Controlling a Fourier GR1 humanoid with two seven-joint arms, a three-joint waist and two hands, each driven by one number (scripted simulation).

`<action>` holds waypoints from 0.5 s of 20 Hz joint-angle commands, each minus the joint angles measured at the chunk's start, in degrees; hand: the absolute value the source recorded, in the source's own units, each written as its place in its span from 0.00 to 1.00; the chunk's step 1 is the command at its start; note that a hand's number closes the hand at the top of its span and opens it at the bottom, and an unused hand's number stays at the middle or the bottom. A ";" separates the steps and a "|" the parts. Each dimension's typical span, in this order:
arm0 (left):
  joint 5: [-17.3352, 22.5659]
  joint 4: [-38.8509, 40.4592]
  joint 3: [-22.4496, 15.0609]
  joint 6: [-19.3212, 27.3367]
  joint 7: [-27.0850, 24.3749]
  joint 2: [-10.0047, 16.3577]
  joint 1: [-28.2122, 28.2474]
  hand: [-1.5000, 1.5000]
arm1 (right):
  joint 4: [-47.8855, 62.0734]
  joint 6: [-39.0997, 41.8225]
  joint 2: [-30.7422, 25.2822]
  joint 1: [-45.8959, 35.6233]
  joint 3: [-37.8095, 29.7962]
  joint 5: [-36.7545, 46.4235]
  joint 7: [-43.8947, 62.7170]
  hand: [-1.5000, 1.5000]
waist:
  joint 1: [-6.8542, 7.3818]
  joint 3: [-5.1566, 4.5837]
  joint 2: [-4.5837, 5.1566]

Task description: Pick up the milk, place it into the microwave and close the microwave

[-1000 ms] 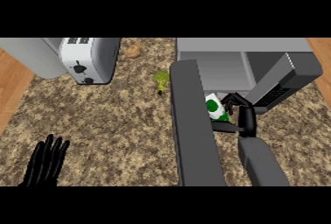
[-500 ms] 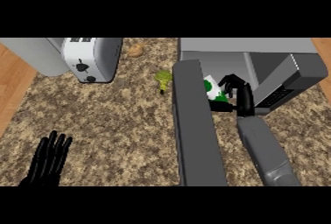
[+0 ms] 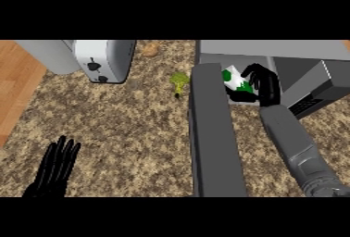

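My right hand (image 3: 264, 84) is inside the mouth of the microwave (image 3: 287, 48), with the fingers curled round the milk carton (image 3: 234, 77). The carton is white with green marks. It sits at the left of the opening, just beside the far end of the microwave door (image 3: 213, 139), and my fingers cover its right side. I cannot tell whether it rests on the microwave's floor or hangs in my grip. The door stands wide open, a long grey slab running towards me across the speckled worktop (image 3: 130, 125), with my right forearm alongside it on the right.

My left hand (image 3: 56, 167) rests low at the left, fingers straight and pointing up, holding nothing. A toaster (image 3: 104, 58) stands at the far left. Between it and the door lie a small green vegetable (image 3: 179, 81) and, farther back, a brownish lump (image 3: 150, 48).
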 commanded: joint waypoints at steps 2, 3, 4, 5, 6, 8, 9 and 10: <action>-3.25 0.21 -0.12 1.20 0.01 0.75 0.12 0.00 | 5.09 -7.83 -1.28 -4.33 0.90 3.05 3.61 1.00 | 1.33 0.03 0.45; -2.83 2.04 1.18 1.09 -0.40 0.96 -1.39 0.00 | 4.53 -8.51 -1.67 -2.53 0.25 2.53 0.56 1.00 | 1.06 0.06 0.66; -4.63 0.86 -0.06 2.81 0.69 0.30 -1.64 0.00 | 5.25 -9.66 -2.36 -4.84 0.22 2.81 3.15 1.00 | 1.45 0.08 0.75; -4.32 2.23 1.08 1.48 0.55 1.91 -1.86 0.00 | 4.81 -9.80 -3.48 -4.53 -1.00 1.72 2.56 1.00 | 1.36 0.10 0.88; -3.67 -0.77 1.43 2.19 3.43 2.57 -2.04 0.00 | 5.20 -12.37 -3.26 -5.04 -1.01 2.02 3.46 1.00 | 1.53 0.14 0.79; -5.43 1.07 0.11 1.96 1.78 1.94 -2.64 0.00 | 5.98 -14.49 -2.65 -5.57 -0.55 2.81 3.46 1.00 | 2.25 0.13 1.25; -5.94 1.49 -0.30 2.10 0.73 1.35 -2.90 0.00 | 6.54 -13.67 -4.70 -5.84 -0.37 3.19 3.94 0.00 | 2.70 0.14 1.59; -5.66 1.04 -0.59 1.89 1.79 1.59 -2.20 0.00 | 7.37 -15.46 -3.96 -6.75 0.51 4.28 4.99 0.00 | 3.29 0.13 1.60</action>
